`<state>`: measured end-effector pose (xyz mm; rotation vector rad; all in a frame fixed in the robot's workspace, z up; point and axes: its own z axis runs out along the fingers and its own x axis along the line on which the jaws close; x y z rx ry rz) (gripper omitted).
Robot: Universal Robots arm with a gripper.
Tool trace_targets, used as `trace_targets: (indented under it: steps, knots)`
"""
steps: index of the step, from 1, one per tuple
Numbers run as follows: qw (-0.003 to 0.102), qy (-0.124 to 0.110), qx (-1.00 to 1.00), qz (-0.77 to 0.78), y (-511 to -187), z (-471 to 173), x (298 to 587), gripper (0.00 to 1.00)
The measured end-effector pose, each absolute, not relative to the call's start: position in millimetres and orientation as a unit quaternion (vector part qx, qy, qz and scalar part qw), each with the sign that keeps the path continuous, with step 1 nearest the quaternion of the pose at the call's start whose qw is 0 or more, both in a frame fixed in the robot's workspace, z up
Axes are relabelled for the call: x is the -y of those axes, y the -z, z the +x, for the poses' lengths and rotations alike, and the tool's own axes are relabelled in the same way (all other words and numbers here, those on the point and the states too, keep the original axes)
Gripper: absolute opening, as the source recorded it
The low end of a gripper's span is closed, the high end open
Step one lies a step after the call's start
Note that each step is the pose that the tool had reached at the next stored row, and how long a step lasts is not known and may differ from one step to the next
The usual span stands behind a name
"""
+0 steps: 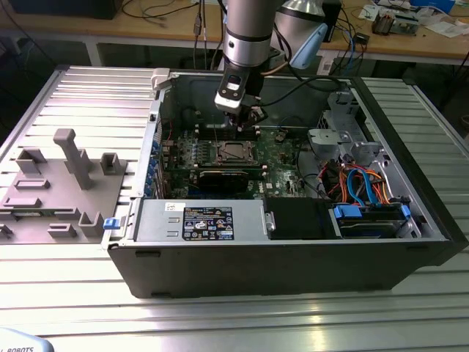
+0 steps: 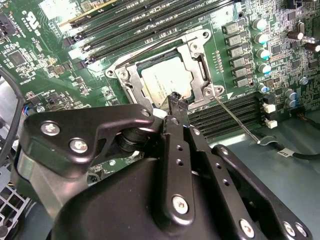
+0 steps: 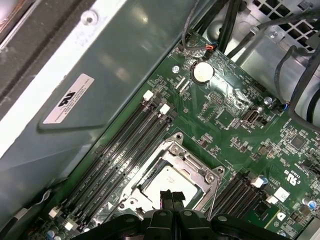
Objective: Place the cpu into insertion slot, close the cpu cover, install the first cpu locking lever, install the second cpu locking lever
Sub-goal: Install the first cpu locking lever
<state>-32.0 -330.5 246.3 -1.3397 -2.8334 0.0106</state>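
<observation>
Hovering just above the cpu (image 3: 161, 179), already under the closed cpu cover (image 3: 195, 161), the claw (image 3: 171, 196) looks pinched shut, holding nothing.

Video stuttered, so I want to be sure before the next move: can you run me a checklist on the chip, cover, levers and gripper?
1. Chip sits in socket: ok.
2. Cover lies down over chip: ok.
3. Long lever latched: not ok, it juts free over the memory slots.
4. Other lever latched: cannot tell.
5. Gripper shut, tips at the socket's edge: ok.
</observation>
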Motion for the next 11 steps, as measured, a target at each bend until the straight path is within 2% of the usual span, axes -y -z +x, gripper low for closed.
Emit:
trace_targets:
  steps: [11]
  knots:
    - [0.004,-0.003,0.91,-0.415,-246.3,-32.0,330.5,0.11]
